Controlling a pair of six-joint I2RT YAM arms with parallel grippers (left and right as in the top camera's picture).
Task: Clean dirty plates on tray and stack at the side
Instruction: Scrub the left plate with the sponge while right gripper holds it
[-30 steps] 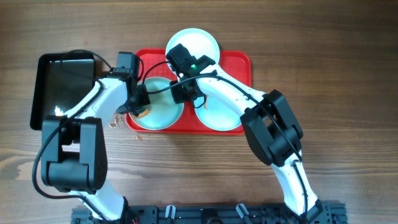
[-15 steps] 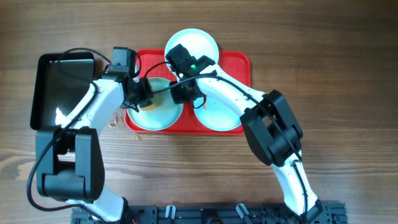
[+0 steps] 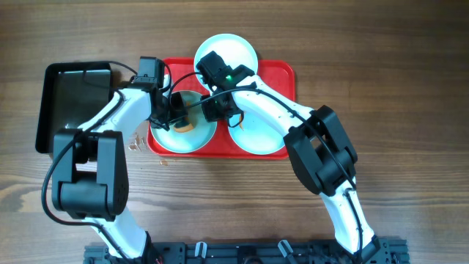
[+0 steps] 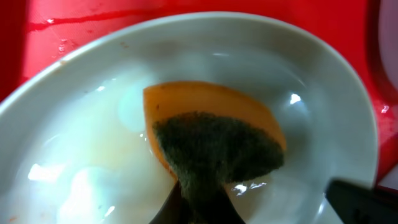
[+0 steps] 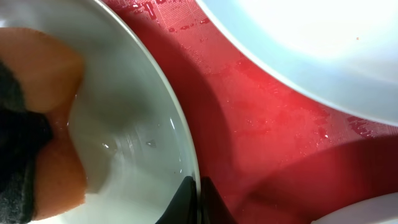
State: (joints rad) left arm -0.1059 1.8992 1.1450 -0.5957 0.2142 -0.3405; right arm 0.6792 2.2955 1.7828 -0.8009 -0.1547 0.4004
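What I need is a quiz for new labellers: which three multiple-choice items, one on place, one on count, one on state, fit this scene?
1. Where is the sponge? A pressed into the left plate; B lifted clear of everything; C out of view.
2. How many white plates show from overhead? A one; B three; C five.
3. The left gripper is: A open; B shut on the sponge; C out of view.

Key: 1 A, the left wrist view shows it lying on that plate's floor. 2 B, three sit on the red tray. 3 B, it pinches the sponge's dark pad.
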